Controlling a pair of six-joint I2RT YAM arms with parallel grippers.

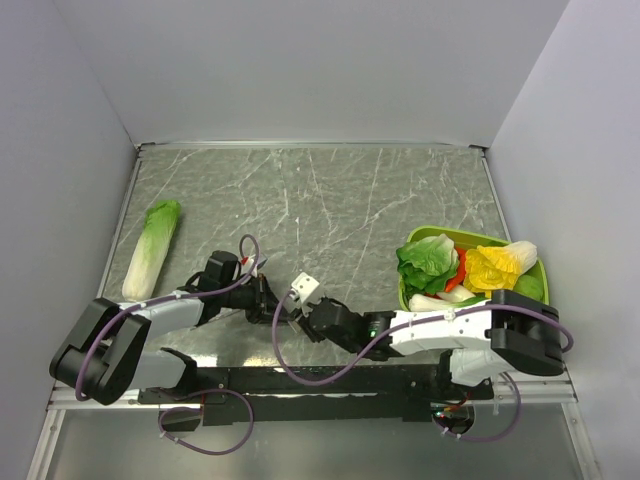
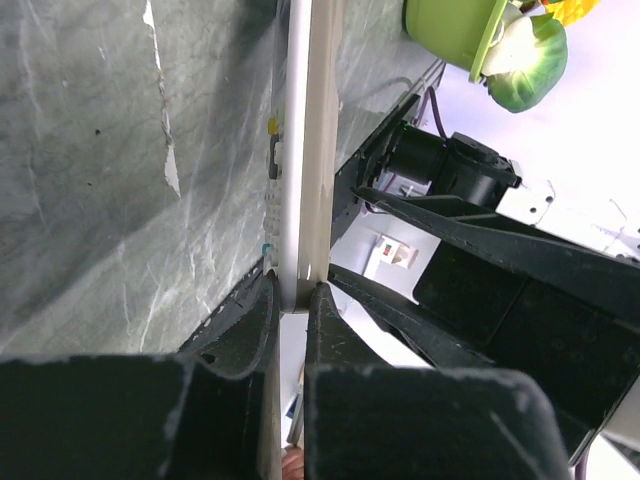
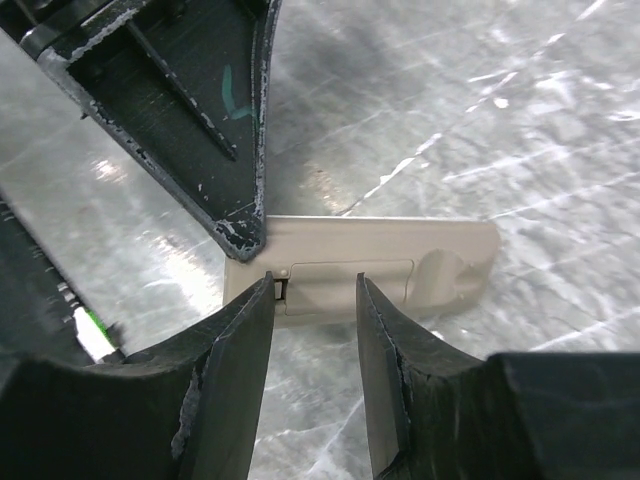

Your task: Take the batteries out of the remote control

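Observation:
The remote control (image 3: 400,262) is held just above the table with its grey-tan back toward the right wrist camera; the back cover panel is shut. My left gripper (image 2: 296,288) is shut on one end of it, and in the left wrist view the remote (image 2: 303,150) runs away edge-on, its tiny buttons showing along the left side. My right gripper (image 3: 313,286) is open, its fingertips resting against the back panel on either side, one tip at the small latch notch. From above, the two grippers meet near the table's front (image 1: 283,303). The batteries are hidden.
A long pale-green cabbage (image 1: 150,250) lies at the left edge of the marble table. A green bowl (image 1: 430,236) of toy vegetables stands at the right, close to the right arm. The metal rail (image 1: 330,385) with the arm bases runs along the near edge.

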